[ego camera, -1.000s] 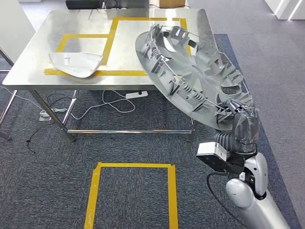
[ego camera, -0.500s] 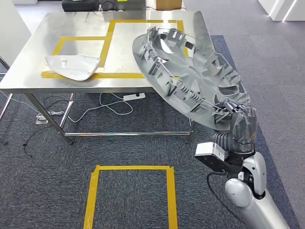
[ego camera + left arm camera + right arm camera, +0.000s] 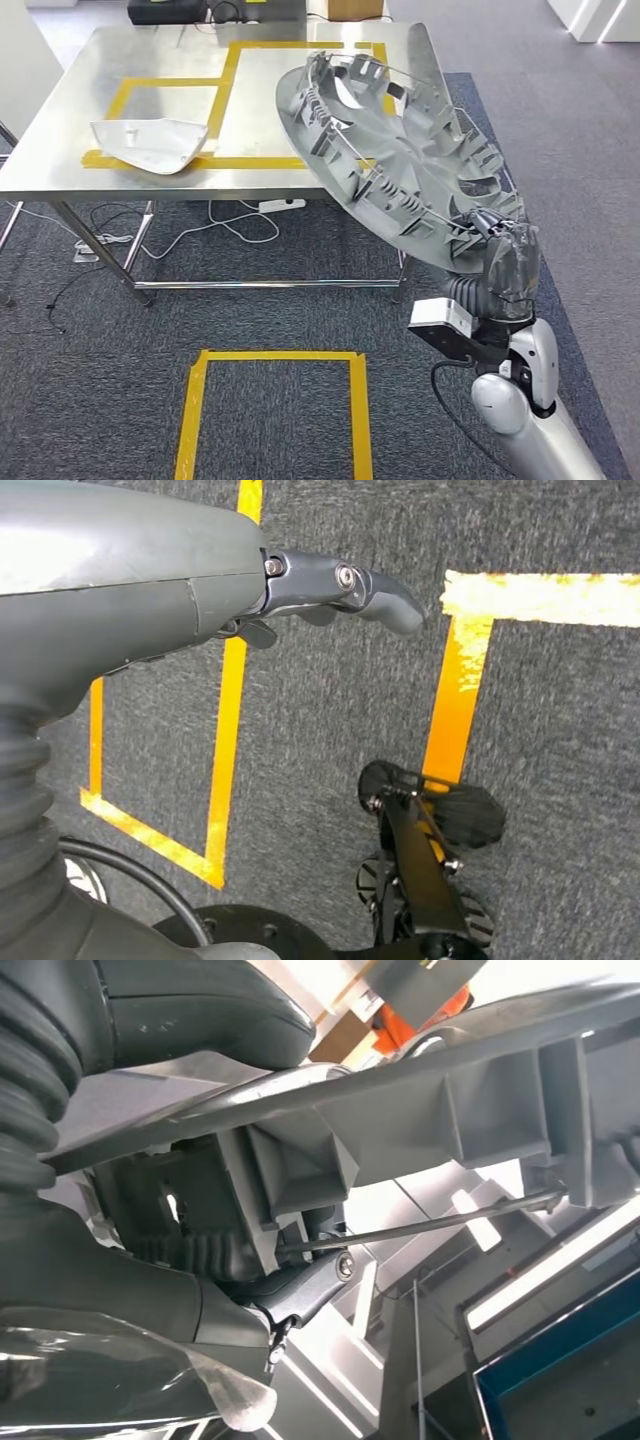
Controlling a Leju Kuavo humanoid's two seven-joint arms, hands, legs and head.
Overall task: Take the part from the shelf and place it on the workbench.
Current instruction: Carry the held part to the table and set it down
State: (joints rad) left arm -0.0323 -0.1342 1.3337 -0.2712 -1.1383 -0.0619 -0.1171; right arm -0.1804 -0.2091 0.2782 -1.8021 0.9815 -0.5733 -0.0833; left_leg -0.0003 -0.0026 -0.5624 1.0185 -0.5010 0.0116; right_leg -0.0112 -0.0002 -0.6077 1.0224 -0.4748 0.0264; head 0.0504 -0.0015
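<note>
Change: you are seeing the whole head view shifting against the earlier pictures, with the counter (image 3: 90,170) sliding slightly toward 7 o'clock; treat this as camera and body motion, not as movement of the things on it.
Part: the part (image 3: 392,160), a large grey ribbed disc, is being carried tilted, its far rim overhanging the counter's 3 o'clock end and its near rim low, toward 5 o'clock.
Right hand: the right hand (image 3: 507,262) is gripping the part's near rim; you are seeing the rim clamped between thumb and fingers in the right wrist view.
Left hand: the left hand (image 3: 336,580) is hanging over the carpet, holding nothing, with one finger extended; you cannot tell how the other fingers lie.
Other item: a pale curved panel (image 3: 147,145) is lying at the counter's 9 o'clock side, across a yellow tape outline (image 3: 226,80).
Task meaning: you are probably watching the approach finishing; the part is not yet resting on the counter.
Next: expect levelling and lowering to be needed before release.
</note>
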